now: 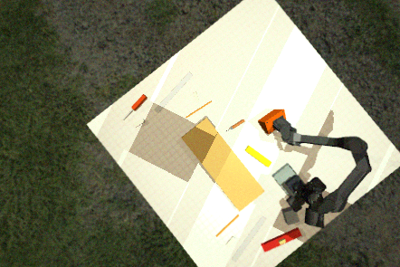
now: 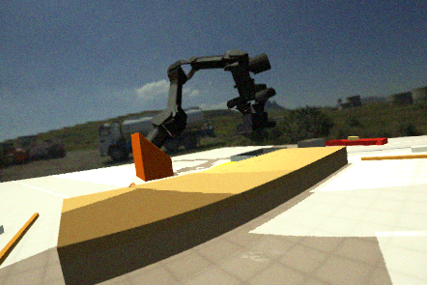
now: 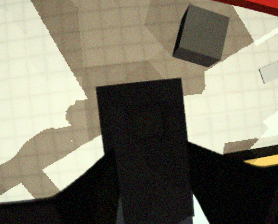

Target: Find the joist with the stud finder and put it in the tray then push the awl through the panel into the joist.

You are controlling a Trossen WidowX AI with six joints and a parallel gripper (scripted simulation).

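Observation:
My gripper [image 1: 298, 193] [image 2: 252, 112] [image 3: 146, 146] is shut on the stud finder [image 2: 253, 124] [image 3: 142, 110], a dark block, and holds it well above the table. The tray [image 1: 284, 174] [image 2: 241, 156], grey-green and shallow, is beside and partly behind the gripper in the top view; whether the stud finder is over it is unclear. The floor panel [image 1: 231, 173] [image 2: 193, 185], a long tan slab, lies off to one side, its corner visible in the wrist view [image 3: 265, 162]. A small orange-handled tool [image 1: 237, 124], apparently the awl, lies between panel and arm base. The joist is hidden.
A grey block [image 1: 290, 216] [image 2: 311, 142] [image 3: 205, 32] and a red level [image 1: 281, 240] [image 2: 357, 141] lie near the gripper. A yellow bar [image 1: 258, 156] lies between tray and awl. An orange wedge [image 1: 271, 121] [image 2: 152, 160] stands by the arm base. A red-handled tool [image 1: 139, 102] lies far off.

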